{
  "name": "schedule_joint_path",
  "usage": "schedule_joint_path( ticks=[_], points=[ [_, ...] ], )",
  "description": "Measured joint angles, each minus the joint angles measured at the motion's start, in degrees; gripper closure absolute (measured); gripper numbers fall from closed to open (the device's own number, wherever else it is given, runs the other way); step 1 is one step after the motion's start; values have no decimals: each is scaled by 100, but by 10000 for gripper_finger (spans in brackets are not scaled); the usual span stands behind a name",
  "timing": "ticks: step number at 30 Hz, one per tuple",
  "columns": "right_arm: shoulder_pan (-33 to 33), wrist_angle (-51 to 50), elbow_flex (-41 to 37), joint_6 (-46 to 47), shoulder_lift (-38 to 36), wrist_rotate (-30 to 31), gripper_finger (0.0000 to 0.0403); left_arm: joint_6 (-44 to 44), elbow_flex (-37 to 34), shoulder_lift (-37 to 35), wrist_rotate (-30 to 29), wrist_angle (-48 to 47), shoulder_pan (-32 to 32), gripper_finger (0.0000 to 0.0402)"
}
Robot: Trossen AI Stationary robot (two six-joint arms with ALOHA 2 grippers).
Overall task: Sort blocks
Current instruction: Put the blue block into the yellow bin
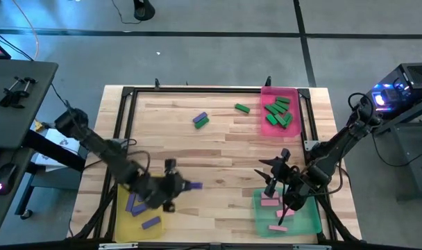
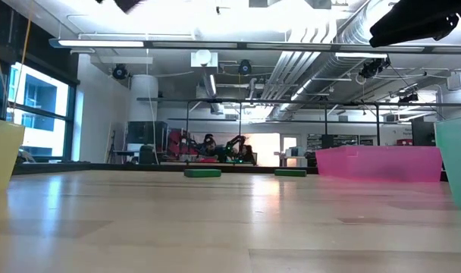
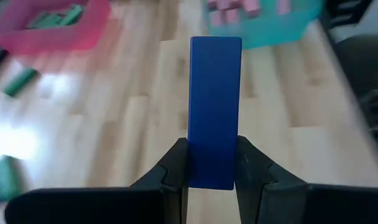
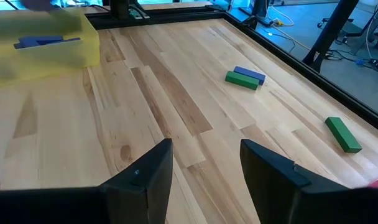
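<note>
Counter [image 1: 218, 149]: pale wood planks inside a dark frame, carrying three trays and a few loose blocks.

Yellow tray [image 1: 121, 223]: at seven o'clock of the counter; held three purple blocks [image 1: 143, 212].

Green tray [image 1: 308, 221]: at five o'clock; held pink blocks [image 1: 270, 202], three or so as far as could be seen.

Pink tray [image 1: 268, 128]: at one o'clock; held a heap of green blocks [image 1: 279, 111].

Left pincer [image 1: 175, 186]: near the yellow tray's inner edge, above the counter; pinched the lower end of a purple block [image 3: 214, 112], which stood out forward past the fingers [image 3: 176, 165].

Right pincer [image 1: 277, 177]: at the green tray's twelve-o'clock edge; spread, nothing between the jaws.

Loose blocks: a purple block [image 1: 199, 117] and a green block [image 1: 202, 123] touching at about twelve o'clock; a single green block [image 1: 241, 107] toward the pink tray.

Progress, judged: most blocks were sorted; one purple was in hand for the yellow tray, three remained loose.
</note>
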Motion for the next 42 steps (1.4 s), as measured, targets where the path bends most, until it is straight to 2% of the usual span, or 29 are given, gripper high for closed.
schedule_joint_path(
  ticks=[5,10,17,23,29,37,39,42],
  points=[
    [0,-2,0,-48,22,77,231,-1404,5,49,-116,-303,-759,343],
    [-5,-3,0,-48,110,140,231,-3443,9,49,-30,-1069,-1365,343],
    [-88,0,0,-48,297,283,231,-6406,9,62,1319,-1975,-2040,343],
    [-204,105,0,-46,448,273,231,-8212,7,321,1833,-2066,-2553,343],
    [-205,180,0,-46,538,251,231,-8879,0,983,2741,-1828,-2747,343],
    [-206,271,0,-46,538,160,231,-8665,7,1776,3317,-830,-2629,330],
    [-246,285,0,-46,538,-37,231,-8543,20,1892,3466,-707,-2579,329],
    [-406,391,0,-46,538,-670,231,-8534,31,1994,3732,-732,-2469,328]
  ],
)
